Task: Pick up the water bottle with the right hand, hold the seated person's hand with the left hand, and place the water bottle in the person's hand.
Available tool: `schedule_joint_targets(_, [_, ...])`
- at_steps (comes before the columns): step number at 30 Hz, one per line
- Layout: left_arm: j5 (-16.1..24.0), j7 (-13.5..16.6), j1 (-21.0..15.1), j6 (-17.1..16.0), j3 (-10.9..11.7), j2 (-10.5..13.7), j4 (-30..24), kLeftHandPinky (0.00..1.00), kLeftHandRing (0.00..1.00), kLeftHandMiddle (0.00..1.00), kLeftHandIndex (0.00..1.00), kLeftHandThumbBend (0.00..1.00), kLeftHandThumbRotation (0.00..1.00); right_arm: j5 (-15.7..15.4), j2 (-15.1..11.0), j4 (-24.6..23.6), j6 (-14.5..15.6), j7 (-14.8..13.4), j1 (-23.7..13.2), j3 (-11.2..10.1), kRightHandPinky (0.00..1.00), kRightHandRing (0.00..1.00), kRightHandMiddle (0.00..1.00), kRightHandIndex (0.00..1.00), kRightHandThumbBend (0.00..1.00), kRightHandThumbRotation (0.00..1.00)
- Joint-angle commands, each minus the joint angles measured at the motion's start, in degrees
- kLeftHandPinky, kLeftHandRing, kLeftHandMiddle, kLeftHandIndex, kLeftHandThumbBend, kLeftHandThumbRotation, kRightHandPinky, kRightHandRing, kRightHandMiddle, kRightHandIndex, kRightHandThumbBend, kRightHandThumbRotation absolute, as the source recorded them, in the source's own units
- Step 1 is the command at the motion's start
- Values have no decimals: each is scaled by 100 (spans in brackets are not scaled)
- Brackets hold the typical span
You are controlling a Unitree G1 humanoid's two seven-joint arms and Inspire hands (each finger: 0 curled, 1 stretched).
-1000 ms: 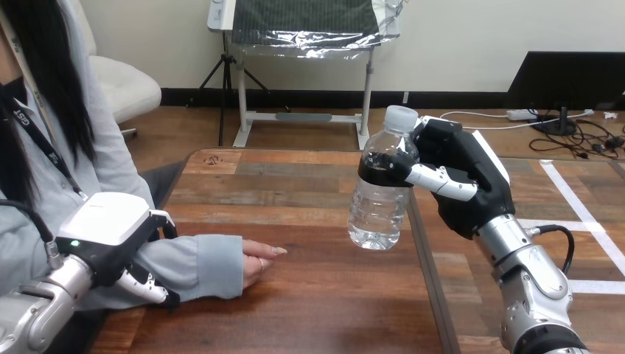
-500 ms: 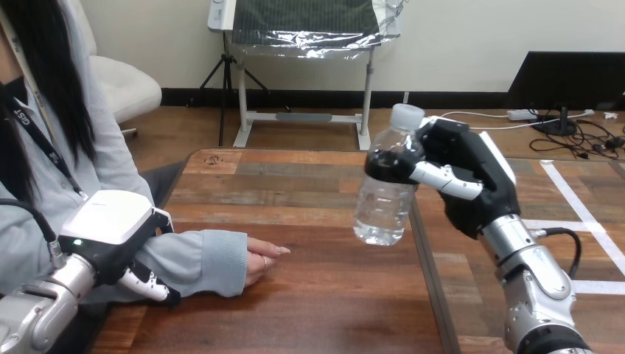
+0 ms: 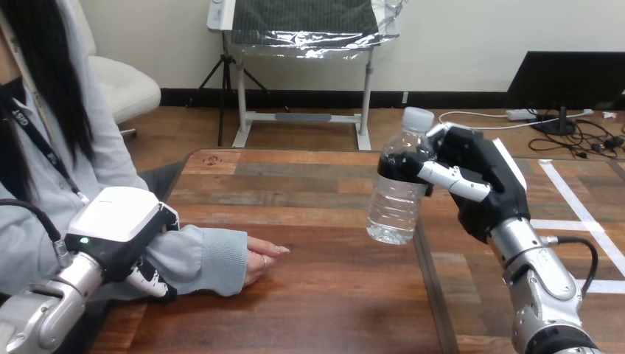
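Gripping the water bottle (image 3: 398, 193) around its upper part, the right hand (image 3: 479, 177) has its thumb across the dark label band, with the fingers behind it. The bottle is clear with a white cap (image 3: 419, 118). It hangs in the air at a slant, the cap leaning toward the right hand and the base swung out toward the person's hand (image 3: 262, 259). The base shows no contact with the table (image 3: 309, 317). From the person's hand, the bottle sits well apart to the right and higher up. The person's hand lies palm down on the wood, fingers loosely bent and pointing right, with nothing in it. Just left of the person's hand a pale blue sleeve (image 3: 210, 259) covers the forearm. Further left along that forearm the left hand (image 3: 121, 225) sits on top of it, white back shell upward. Its fingers (image 3: 151, 282) are curled down round the near side of the sleeve, so it clasps the forearm rather than the person's hand itself. The left hand and the person's hand are apart, with a stretch of sleeve between them.
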Motion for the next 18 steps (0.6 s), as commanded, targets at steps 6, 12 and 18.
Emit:
schedule_joint_targets(6, [-61, 46, 199, -140, -96, 32, -189, 32, 34, 40, 44, 91, 1, -176, -136, 125, 145, -421, -725, 29, 11, 16, 27, 30, 62, 0])
schedule_joint_targets(12, [-127, 0, 294, -214, -38, 80, -363, 31, 33, 39, 42, 88, 0, -203, -134, 196, 285, -442, -781, 7, 12, 17, 28, 31, 61, 0])
schedule_joint_targets(18, [-191, -23, 418, -246, 6, 148, -615, 29, 32, 38, 41, 87, 0, -235, -131, 237, 392, -471, -813, 2, 11, 16, 26, 29, 60, 0])
